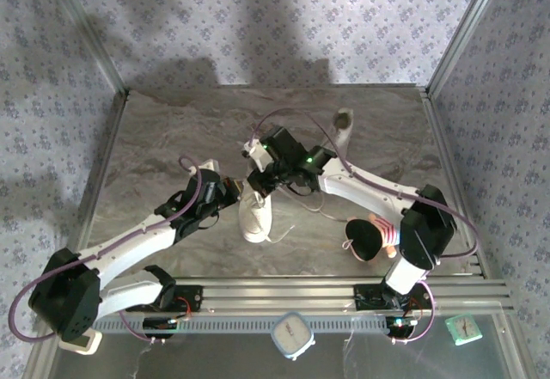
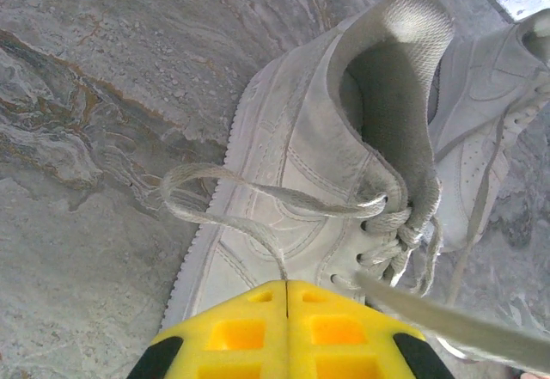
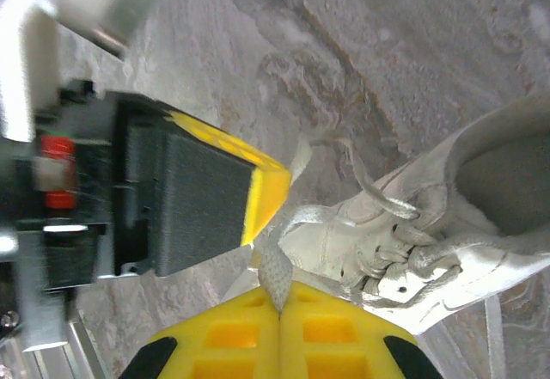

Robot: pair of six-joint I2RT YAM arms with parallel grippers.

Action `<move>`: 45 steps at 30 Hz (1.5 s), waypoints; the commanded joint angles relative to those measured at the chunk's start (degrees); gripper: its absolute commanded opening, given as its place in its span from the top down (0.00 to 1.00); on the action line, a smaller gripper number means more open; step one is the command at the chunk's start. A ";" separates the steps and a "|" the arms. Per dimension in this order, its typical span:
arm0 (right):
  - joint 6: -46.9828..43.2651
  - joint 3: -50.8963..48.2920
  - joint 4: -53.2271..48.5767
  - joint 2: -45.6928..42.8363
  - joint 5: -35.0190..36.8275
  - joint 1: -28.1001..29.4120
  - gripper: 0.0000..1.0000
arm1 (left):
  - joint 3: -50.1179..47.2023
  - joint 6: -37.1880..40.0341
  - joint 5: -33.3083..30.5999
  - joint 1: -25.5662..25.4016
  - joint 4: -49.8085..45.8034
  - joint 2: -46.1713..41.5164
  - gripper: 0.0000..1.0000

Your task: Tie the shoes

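One white sneaker lies mid-table, toe toward the arms; its dark opening and knotted eyelets face my left wrist camera. The second sneaker stands farther back right and sits well apart from the first one. My left gripper is shut on a white lace that loops out from the shoe's side into the yellow fingertips. My right gripper is shut on the other lace, pinched at its tip, close above the shoe. The left gripper's yellow finger sits right beside it.
A black-and-pink plush toy lies right of the shoe, near the right arm's base. A metal rail runs along the near edge. Bare marbled table stretches left and back, bounded by papered walls.
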 commanded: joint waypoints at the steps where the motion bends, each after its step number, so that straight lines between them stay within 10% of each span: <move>1: 1.49 -0.66 0.08 2.58 -1.05 0.32 1.00 | -0.15 1.00 -0.77 0.09 -0.69 -1.68 1.00; 28: 6.61 -2.30 9.85 10.12 -13.85 -3.35 1.00 | -2.22 3.22 1.16 -0.07 2.04 -5.22 1.00; 45: -3.03 -15.55 23.78 1.43 -12.33 -2.04 0.56 | -0.58 2.23 2.94 -0.08 2.57 -3.14 1.00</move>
